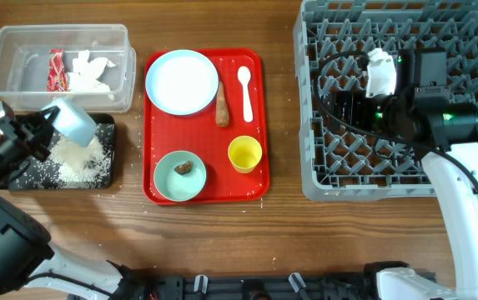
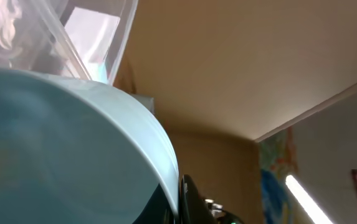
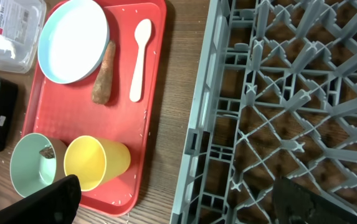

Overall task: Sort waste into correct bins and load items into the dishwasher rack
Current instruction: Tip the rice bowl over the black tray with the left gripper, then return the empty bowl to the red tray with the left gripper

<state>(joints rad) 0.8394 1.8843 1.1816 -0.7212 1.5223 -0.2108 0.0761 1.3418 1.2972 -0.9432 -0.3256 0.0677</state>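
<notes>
Over the black tray [image 1: 20,177] scattered with rice [image 1: 84,158], the left gripper [image 1: 52,125] pinches a tilted blue bowl [image 1: 77,119], the clear tub [image 1: 5,58] holds a wrapper [image 1: 55,70] and crumpled paper [image 1: 90,72], the green bowl [image 1: 165,187] holds a brown lump [image 1: 183,167], and the right gripper [image 3: 175,183] hangs spread above the grey rack [image 1: 322,171].

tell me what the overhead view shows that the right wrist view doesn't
Only overhead: the left tool gripping the light blue bowl, tipped over the rice in the black tray. Both: the right tool with its jaws open, the red tray, plate, spoon, brown stick, yellow cup, green bowl with its brown lump, the dishwasher rack, and parts of the clear tub and black tray.
</notes>
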